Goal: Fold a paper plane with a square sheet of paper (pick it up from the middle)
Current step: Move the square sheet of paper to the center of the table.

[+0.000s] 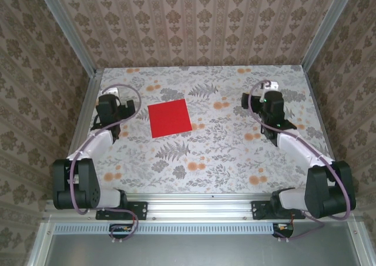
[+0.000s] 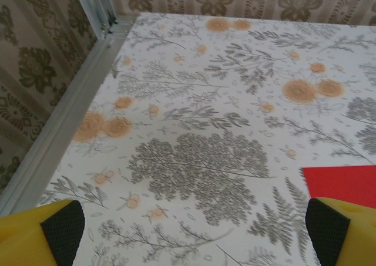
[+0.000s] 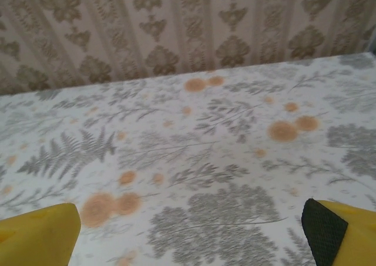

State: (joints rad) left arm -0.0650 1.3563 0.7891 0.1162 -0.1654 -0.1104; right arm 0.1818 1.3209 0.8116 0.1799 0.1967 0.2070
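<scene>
The square sheet of paper [image 1: 170,118] is bright red and lies flat and unfolded on the floral table, a little left of centre. Its far-left corner [image 2: 343,185] shows at the right edge of the left wrist view. My left gripper [image 1: 117,98] hovers to the left of the sheet, apart from it. Its yellow fingers stand wide open over bare tablecloth [image 2: 194,236]. My right gripper [image 1: 267,93] is at the far right of the table, well away from the sheet, and is also open with nothing between its fingers [image 3: 191,236]. No paper plane is in view.
Wallpapered walls and aluminium posts [image 1: 76,43] close the table on three sides. A metal rail [image 2: 64,125] runs along the left table edge close to my left gripper. Both arm bases [image 1: 73,184] sit at the near edge.
</scene>
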